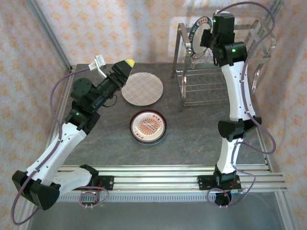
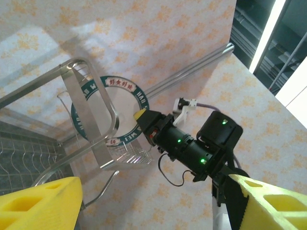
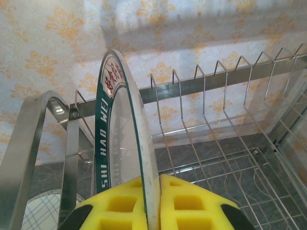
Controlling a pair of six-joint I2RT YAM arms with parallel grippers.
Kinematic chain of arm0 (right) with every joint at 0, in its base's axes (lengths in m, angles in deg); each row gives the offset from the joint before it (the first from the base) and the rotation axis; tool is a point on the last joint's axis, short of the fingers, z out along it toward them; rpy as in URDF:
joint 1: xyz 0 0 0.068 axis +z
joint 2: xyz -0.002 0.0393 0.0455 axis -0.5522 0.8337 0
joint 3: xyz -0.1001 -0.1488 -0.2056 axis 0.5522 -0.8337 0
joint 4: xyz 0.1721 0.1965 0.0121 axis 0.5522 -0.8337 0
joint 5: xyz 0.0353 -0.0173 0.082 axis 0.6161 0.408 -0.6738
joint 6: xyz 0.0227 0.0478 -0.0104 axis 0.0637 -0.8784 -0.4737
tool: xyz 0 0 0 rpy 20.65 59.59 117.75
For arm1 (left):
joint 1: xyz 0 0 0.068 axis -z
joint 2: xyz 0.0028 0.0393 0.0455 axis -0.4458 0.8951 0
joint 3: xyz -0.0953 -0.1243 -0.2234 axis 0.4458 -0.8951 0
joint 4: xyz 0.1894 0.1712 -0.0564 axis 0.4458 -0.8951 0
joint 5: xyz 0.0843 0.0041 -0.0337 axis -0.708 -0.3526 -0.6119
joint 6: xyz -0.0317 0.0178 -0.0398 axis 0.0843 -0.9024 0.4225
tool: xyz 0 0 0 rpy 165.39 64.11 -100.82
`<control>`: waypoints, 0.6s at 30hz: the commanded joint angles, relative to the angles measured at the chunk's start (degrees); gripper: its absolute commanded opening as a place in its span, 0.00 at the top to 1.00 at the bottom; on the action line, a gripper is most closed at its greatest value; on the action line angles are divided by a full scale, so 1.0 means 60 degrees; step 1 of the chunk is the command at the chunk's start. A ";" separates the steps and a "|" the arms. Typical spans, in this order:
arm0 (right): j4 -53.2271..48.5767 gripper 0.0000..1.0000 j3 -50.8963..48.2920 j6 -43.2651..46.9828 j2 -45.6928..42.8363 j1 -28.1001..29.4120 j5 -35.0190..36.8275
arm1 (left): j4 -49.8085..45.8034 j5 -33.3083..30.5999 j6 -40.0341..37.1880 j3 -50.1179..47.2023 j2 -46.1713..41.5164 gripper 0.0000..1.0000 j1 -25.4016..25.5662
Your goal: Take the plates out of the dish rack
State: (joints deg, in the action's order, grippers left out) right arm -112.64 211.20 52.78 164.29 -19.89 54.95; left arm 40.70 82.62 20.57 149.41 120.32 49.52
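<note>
A teal-and-white plate (image 1: 195, 29) stands on edge at the left end of the dish rack's (image 1: 206, 88) upper shelf. My right gripper (image 1: 207, 42) is shut on it; in the right wrist view both yellow pads pinch the rim of the plate (image 3: 117, 134) at the gripper (image 3: 154, 184). The left wrist view has the same plate (image 2: 125, 109) behind the rack's tube frame (image 2: 91, 120). A pale plaid plate (image 1: 142, 89) and a red-rimmed plate (image 1: 148, 127) lie flat on the table. My left gripper (image 1: 125, 67) hovers open just left of the plaid plate, nothing between its fingers (image 2: 43, 201).
The rack's other wire slots (image 3: 216, 81) stand bare, as does its lower shelf (image 1: 211, 96). Patterned walls close in the back and sides. A metal rail (image 1: 158, 175) runs along the near table edge. Dark tabletop (image 1: 192, 139) lies between the plates and the rack.
</note>
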 commanded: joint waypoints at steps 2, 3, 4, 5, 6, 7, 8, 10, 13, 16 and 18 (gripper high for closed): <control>0.0483 1.00 0.0445 0.0290 -0.0640 0.0318 0.0908 | 0.0484 0.0309 0.0071 0.0698 0.0462 0.23 0.0317; 0.0523 1.00 0.0445 0.0336 -0.0734 0.0335 0.1072 | 0.0484 0.0393 0.0095 0.0810 0.0633 0.22 0.0413; 0.0565 1.00 0.0444 0.0361 -0.0858 0.0347 0.1216 | 0.0491 0.0458 0.0122 0.0922 0.0808 0.23 0.0535; 0.0585 1.00 0.0445 0.0387 -0.0948 0.0357 0.1306 | 0.0491 0.0478 0.0136 0.1018 0.0944 0.22 0.0642; 0.0595 1.00 0.0445 0.0418 -0.1049 0.0365 0.1407 | 0.0550 0.0492 0.0162 0.1100 0.1105 0.23 0.0787; 0.0589 1.00 0.0444 0.0461 -0.1161 0.0365 0.1489 | 0.0650 0.0493 0.0208 0.1178 0.1301 0.22 0.0923; 0.0588 1.00 0.0430 0.0478 -0.1237 0.0364 0.1582 | 0.0729 0.0493 0.0253 0.1239 0.1457 0.23 0.1038; 0.0591 1.00 0.0388 0.0519 -0.1484 0.0362 0.1719 | 0.0938 0.0478 0.0305 0.1479 0.1856 0.22 0.1326; 0.0648 1.00 0.0251 0.0568 -0.1828 0.0380 0.1887 | 0.1113 0.0573 0.0323 0.2029 0.2561 0.22 0.1734; 0.0702 1.00 0.0082 0.0611 -0.2182 0.0380 0.2081 | 0.1211 0.0666 0.0399 0.2647 0.3298 0.23 0.2071; 0.0715 1.00 -0.0060 0.0625 -0.2456 0.0376 0.2230 | 0.1250 0.0698 0.0483 0.3007 0.3740 0.23 0.2254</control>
State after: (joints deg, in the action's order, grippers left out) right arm -112.16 211.24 55.77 152.79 -17.79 65.05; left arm 44.41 85.04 22.64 163.90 140.93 61.85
